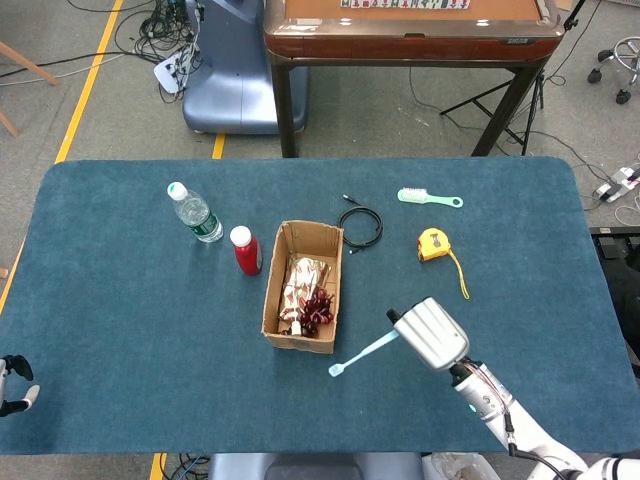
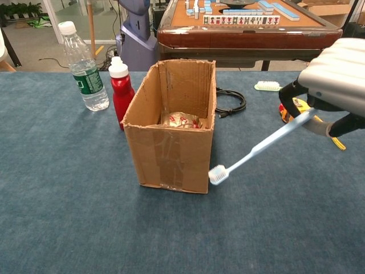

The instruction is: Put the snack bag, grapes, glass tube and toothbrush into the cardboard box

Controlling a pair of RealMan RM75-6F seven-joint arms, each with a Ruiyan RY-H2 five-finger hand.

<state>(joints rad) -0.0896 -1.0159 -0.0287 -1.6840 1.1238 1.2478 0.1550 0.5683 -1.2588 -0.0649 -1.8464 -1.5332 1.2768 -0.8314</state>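
My right hand (image 1: 431,333) (image 2: 333,85) grips the handle of a pale blue toothbrush (image 1: 362,353) (image 2: 256,149) and holds it above the table, right of the cardboard box (image 1: 275,288) (image 2: 171,151). The brush head points down-left, close to the box's front right corner in the chest view. Inside the box lie the snack bag (image 1: 303,275) (image 2: 181,119) and dark red grapes (image 1: 318,309). I see no glass tube. My left hand (image 1: 14,379) shows only at the head view's lower left edge, above the table; its fingers are open.
A water bottle (image 1: 194,212) (image 2: 82,67) and a red bottle (image 1: 245,250) (image 2: 121,86) stand left of the box. Right of it lie a black cable (image 1: 360,226) (image 2: 231,103), a green brush (image 1: 429,198) (image 2: 267,86) and a yellow tape measure (image 1: 434,244).
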